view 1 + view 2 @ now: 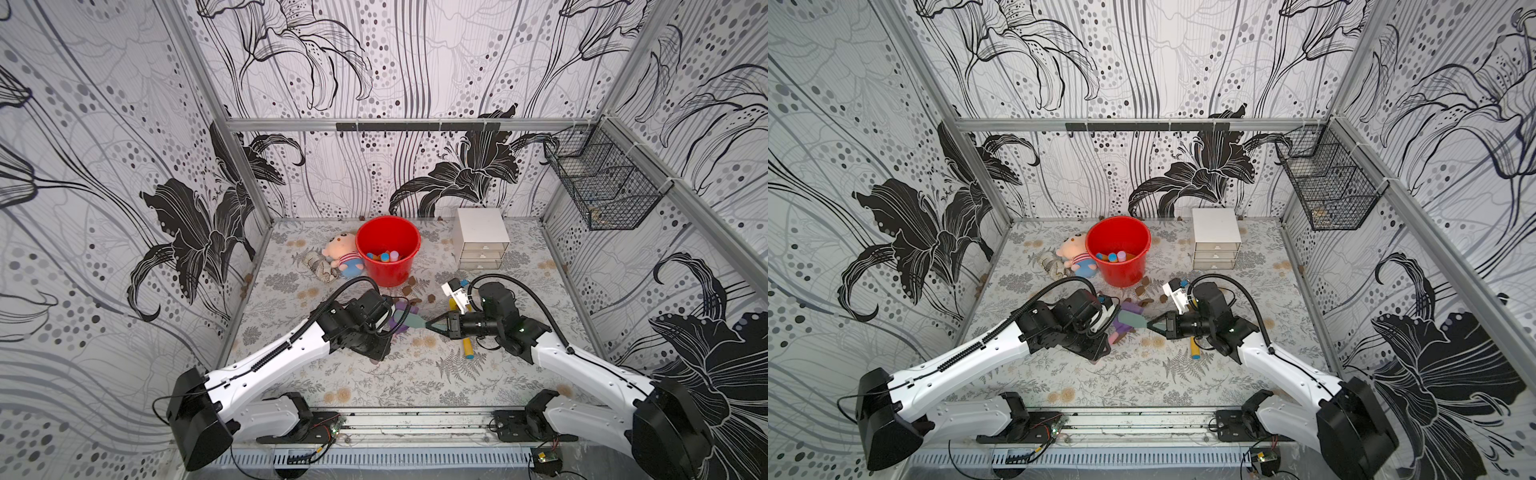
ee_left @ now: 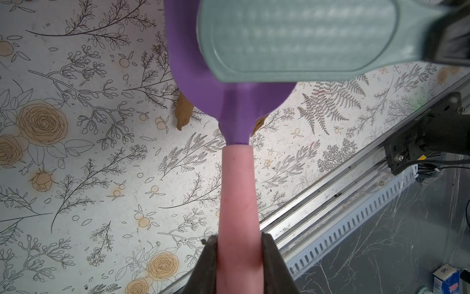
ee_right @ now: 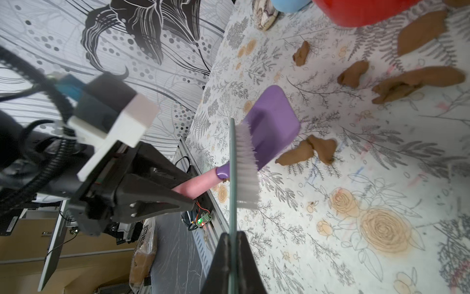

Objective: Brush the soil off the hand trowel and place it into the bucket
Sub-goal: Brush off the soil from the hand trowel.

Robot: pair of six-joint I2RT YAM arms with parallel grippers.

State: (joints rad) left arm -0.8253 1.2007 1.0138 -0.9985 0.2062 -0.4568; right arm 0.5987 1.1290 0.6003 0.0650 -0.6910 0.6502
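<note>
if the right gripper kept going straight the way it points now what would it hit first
Most likely the purple plastic hand trowel with the pink handle: the teal flat brush in the right gripper lies across it, bristles at the blade. Beyond it stands the left gripper; depth is unclear.

The bucket (image 1: 389,272) stands behind the trowel (image 3: 276,119), drawer box (image 1: 482,232) to its right.

Purple trowel (image 3: 274,122), red bucket (image 1: 390,274)
</note>
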